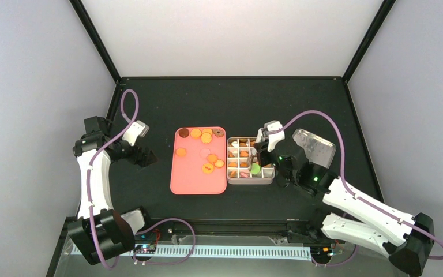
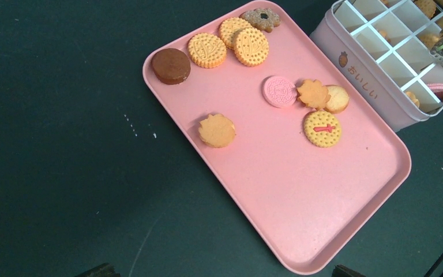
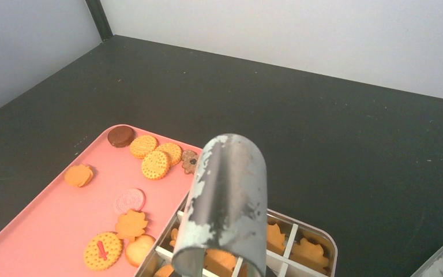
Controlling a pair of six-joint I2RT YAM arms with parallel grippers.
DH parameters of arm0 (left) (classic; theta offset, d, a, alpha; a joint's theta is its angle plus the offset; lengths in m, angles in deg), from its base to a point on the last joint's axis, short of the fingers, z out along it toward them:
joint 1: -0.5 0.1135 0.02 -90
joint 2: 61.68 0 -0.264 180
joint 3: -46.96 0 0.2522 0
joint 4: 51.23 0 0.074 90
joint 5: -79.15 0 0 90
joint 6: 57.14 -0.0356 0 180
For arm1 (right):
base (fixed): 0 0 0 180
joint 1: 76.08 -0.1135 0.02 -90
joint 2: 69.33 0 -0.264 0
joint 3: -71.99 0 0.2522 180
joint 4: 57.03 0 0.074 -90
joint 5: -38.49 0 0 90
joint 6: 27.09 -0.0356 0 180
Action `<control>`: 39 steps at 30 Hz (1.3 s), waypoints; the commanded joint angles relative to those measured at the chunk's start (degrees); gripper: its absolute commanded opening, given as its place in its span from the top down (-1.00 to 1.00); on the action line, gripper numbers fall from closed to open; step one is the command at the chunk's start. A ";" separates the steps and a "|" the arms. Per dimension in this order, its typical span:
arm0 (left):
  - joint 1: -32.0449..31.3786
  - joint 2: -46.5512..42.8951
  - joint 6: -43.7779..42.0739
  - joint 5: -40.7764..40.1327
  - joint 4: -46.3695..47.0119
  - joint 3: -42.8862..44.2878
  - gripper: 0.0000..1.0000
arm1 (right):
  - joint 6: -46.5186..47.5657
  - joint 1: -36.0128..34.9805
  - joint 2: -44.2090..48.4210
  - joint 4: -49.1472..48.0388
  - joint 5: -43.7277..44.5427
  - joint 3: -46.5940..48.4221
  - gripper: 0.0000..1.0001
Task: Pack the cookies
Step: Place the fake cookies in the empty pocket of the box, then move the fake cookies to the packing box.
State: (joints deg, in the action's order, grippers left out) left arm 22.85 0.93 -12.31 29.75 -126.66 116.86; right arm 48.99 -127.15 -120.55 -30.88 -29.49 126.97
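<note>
Drop-off judged: right tool (image 1: 263, 152) clamped on grey metal tongs (image 3: 226, 208) over white divided box (image 2: 369, 86); left tool (image 1: 143, 157) apart. Next, orange round cookies (image 2: 207, 50), 9 o'clock, to be fetched.

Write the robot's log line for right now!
left gripper: open beside tray | right gripper: holding tongs over box | cookies: some on tray, some boxed
</note>
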 commanded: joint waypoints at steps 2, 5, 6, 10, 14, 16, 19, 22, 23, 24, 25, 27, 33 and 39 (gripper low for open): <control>-0.46 -0.57 -0.05 0.67 -1.32 2.46 -0.98 | -0.38 0.10 1.83 1.52 1.27 1.45 0.45; -0.46 -0.72 -0.25 0.63 -1.42 2.50 -0.97 | 0.19 0.14 2.64 2.27 1.00 2.23 0.43; -0.46 -0.69 -0.18 0.62 -1.43 2.56 -0.97 | 0.31 0.10 2.77 2.48 0.93 2.55 0.43; -0.45 -0.65 -0.26 0.73 -1.57 2.73 -0.97 | 1.00 0.10 2.58 3.63 0.63 4.04 0.38; -0.47 -0.63 -0.40 0.66 -1.70 2.98 -0.97 | 1.34 0.06 1.83 3.87 -0.86 4.74 0.32; -0.51 -0.62 -0.44 0.67 -1.74 3.01 -0.98 | 1.34 0.05 1.38 3.88 -1.21 4.57 0.32; -0.46 -0.47 -0.60 0.63 -1.78 3.01 -0.97 | 1.27 0.09 0.96 3.79 -1.46 3.98 0.31; -0.50 -0.33 -0.71 0.65 -1.70 2.90 -0.97 | 1.26 0.05 0.95 3.59 -1.30 4.19 0.33; -0.47 -0.30 -0.71 0.69 -1.60 2.84 -0.97 | 1.30 0.04 0.89 3.61 -0.80 4.43 0.36; -0.54 -0.24 -0.63 0.64 -1.60 2.84 -0.97 | 1.26 0.01 0.86 3.69 -0.19 4.68 0.40; -0.55 -0.21 -0.63 0.63 -1.60 2.77 -0.97 | 1.30 0.02 0.74 3.82 0.23 4.82 0.45; -0.47 -0.31 -0.62 0.66 -1.40 2.68 -0.97 | 1.38 0.09 0.24 4.32 0.71 5.01 0.49; -0.55 -0.23 -0.60 0.71 -1.24 2.31 -0.98 | 2.31 0.04 -1.73 4.03 2.63 4.65 0.42; -0.55 -0.77 -1.22 0.41 -1.56 2.31 -0.98 | 3.29 0.09 -2.99 3.66 2.81 4.70 0.30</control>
State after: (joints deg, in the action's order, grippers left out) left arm 22.59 0.93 -12.37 29.75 -127.16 117.82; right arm 51.01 -127.17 -123.28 -26.62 -28.31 130.18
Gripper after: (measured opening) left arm 0.988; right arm 0.349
